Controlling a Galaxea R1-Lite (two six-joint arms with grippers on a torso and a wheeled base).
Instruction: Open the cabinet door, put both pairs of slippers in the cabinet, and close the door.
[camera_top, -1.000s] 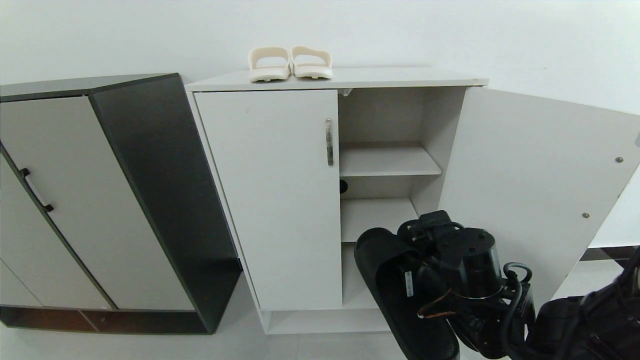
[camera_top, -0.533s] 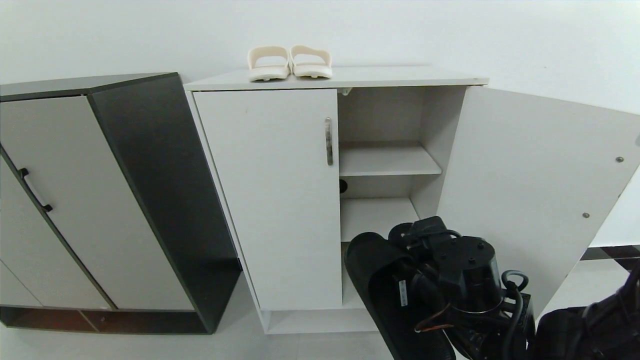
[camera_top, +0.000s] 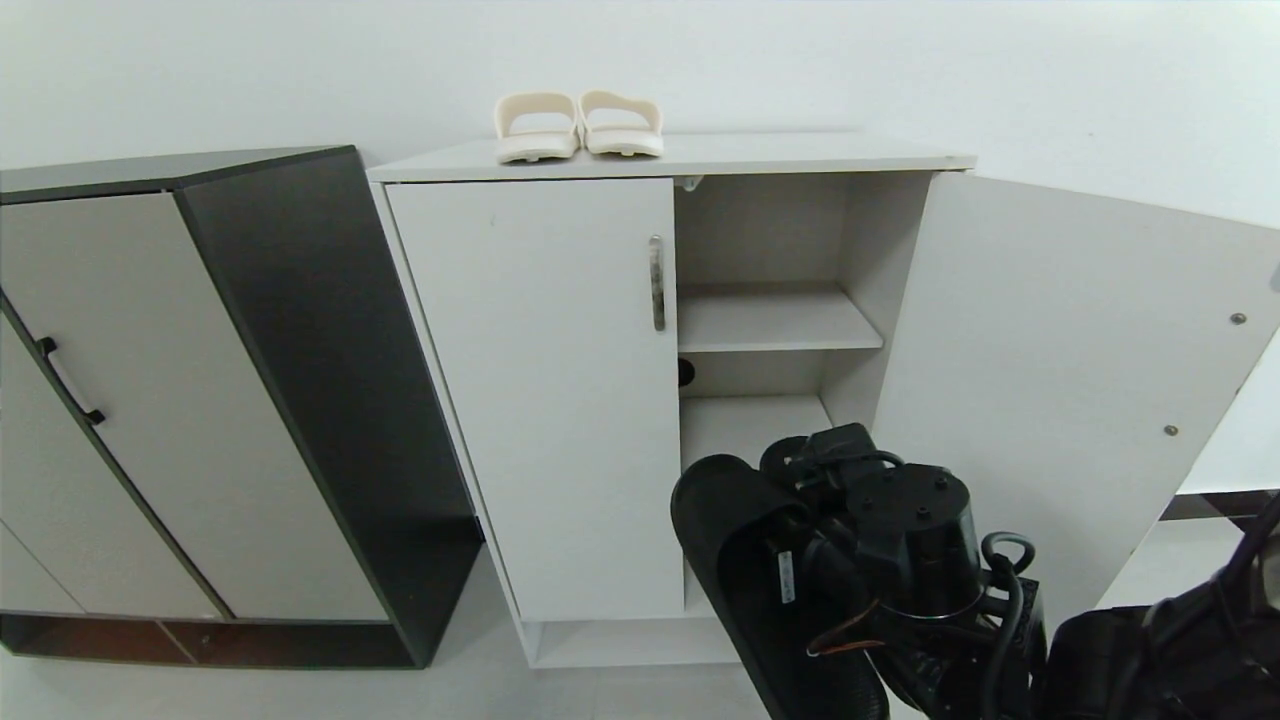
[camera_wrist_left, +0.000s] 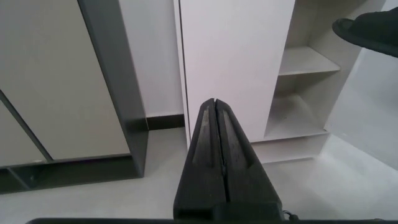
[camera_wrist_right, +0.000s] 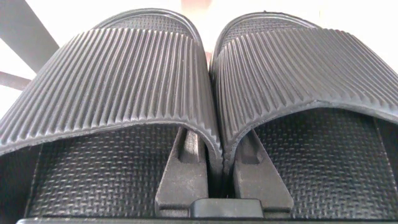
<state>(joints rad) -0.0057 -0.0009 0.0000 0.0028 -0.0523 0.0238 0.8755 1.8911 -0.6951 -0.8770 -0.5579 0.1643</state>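
- The right gripper (camera_wrist_right: 214, 158) is clamping one pair of black ribbed rubber slippers (camera_wrist_right: 124, 81). Its fingers are running under both straps and pinching the two inner edges together.
- The two black slippers are hanging toe-up at 5 o'clock in the head view, outside the tall white wooden cabinet (camera_top: 800, 152) and just in front of its lower opening.
- The left gripper (camera_wrist_left: 214, 109) is hovering low over the floor with its jaws pressed together on nothing.
- The white cabinet is standing with two doors. The left door (camera_top: 540, 390), with a metal bar handle (camera_top: 657, 283), is sitting closed. The right door (camera_top: 1050, 370) is swinging wide at 3 o'clock.
- Two white shelves (camera_top: 775, 322) are showing inside the opening, and no slipper is lying on them.
- One pair of cream rubber slippers (camera_top: 580, 125) is sitting side by side on the cabinet top at 12 o'clock.
- A second cabinet, grey and black (camera_top: 300, 380), is standing at 9 o'clock.
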